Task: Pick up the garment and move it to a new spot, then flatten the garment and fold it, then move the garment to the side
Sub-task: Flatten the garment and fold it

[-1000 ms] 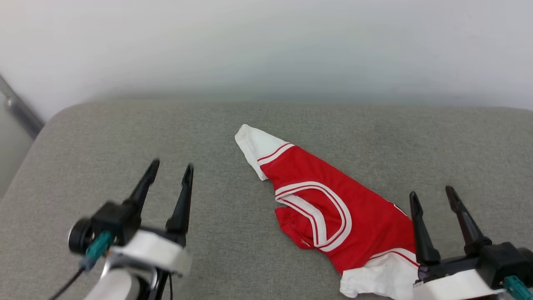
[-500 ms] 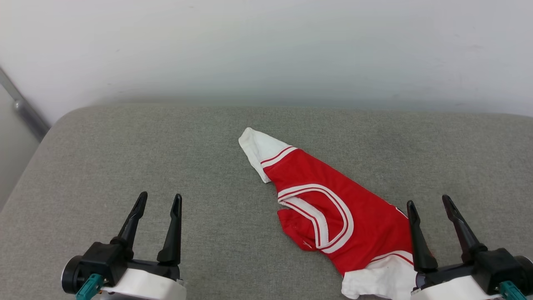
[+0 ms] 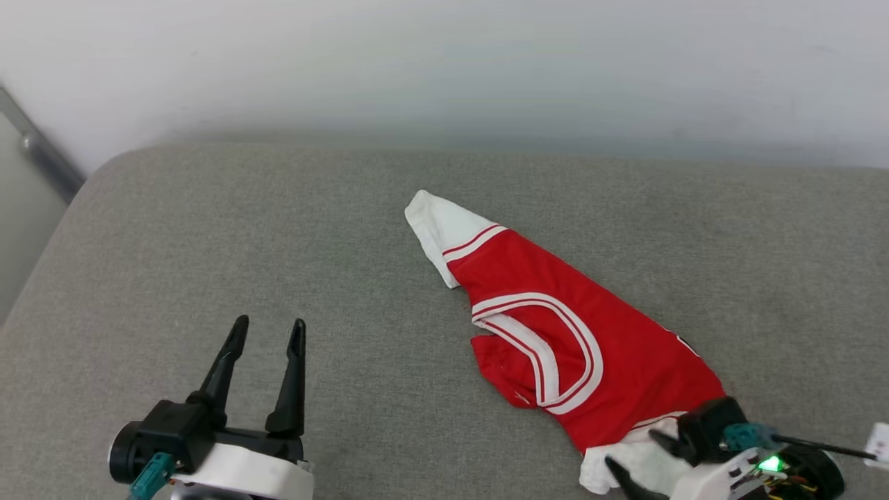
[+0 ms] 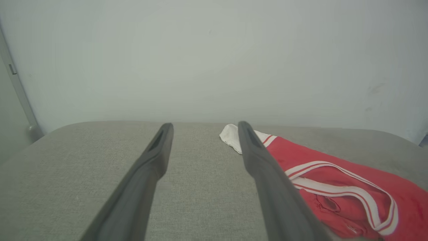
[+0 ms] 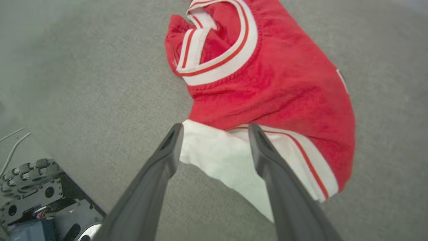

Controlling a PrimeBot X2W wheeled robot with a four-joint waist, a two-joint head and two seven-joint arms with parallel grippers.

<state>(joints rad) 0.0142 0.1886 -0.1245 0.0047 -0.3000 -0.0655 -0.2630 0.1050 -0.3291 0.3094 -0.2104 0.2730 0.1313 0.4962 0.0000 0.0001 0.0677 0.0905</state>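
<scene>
The garment (image 3: 555,326) is a red shirt with white sleeves and striped trim, lying crumpled in a diagonal band on the grey cushion, neckline (image 3: 555,354) facing up. My right gripper (image 3: 632,448) is open, tilted down over the near white sleeve (image 5: 217,157). In the right wrist view that gripper (image 5: 214,127) has a fingertip on either side of the sleeve's edge, where white meets red on the garment (image 5: 277,80). My left gripper (image 3: 269,325) stands open and empty at the lower left, well left of the shirt. The left wrist view looks past that gripper (image 4: 204,125) to the garment (image 4: 334,167) on the right.
The grey upholstered cushion (image 3: 208,229) stretches wide on all sides of the shirt, with a rounded far-left corner. A pale wall (image 3: 444,62) rises behind it, and a metal rail (image 3: 42,160) runs down at the far left. Part of the robot's base (image 5: 30,201) shows below the cushion's front edge.
The right gripper has swung from fingers pointing up beside the shirt to tilted down over the near white sleeve. The left gripper drew back to the lower left. The camera shifted slightly.
</scene>
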